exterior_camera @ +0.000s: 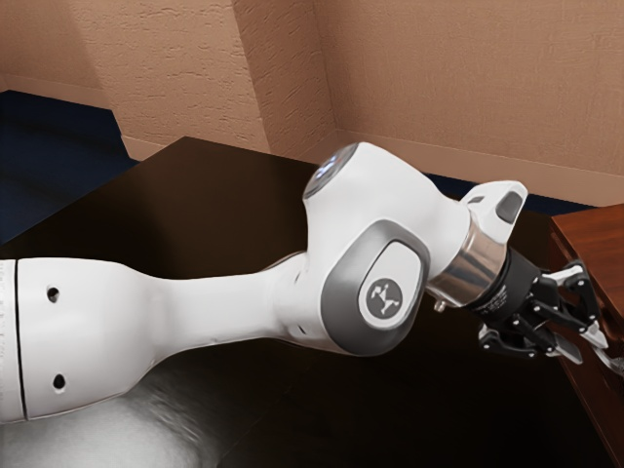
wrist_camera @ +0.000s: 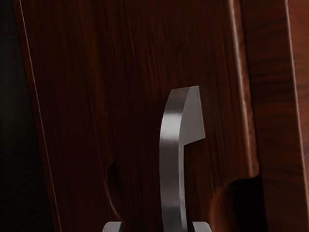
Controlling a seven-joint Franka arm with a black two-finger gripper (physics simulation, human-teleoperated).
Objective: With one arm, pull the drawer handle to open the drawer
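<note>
At the exterior view's left, the white arm (exterior_camera: 195,322) is coming in low over the dark table (exterior_camera: 195,205) and reaching toward the exterior view's right. A tan wall (exterior_camera: 439,68) is standing on the far side of the table. The arm's grey-capped joint is sitting about mid-scene. Past it, the wrist is angling down toward the right edge, where the black gripper (exterior_camera: 577,331) is hovering just beside the reddish wooden drawer (exterior_camera: 595,244). The drawer unit is standing at the far right of the table, partly cut off by the edge of the view. The metal handle (exterior_camera: 612,359) is showing as a pale sliver right at the claw's tips.

In the wrist view, the drawer's dark wood front is facing the hand close up. The curved steel handle is rising from between the two fingertips (wrist_camera: 112,226). The claw is standing spread and straddling the handle. One fingertip is sitting close against the handle's side, and the other is keeping a clear gap from it, so nothing is being pinched. A rounded recess in the wood is lying behind the handle. Whether the drawer is slid out at all cannot be told from either view.
</note>
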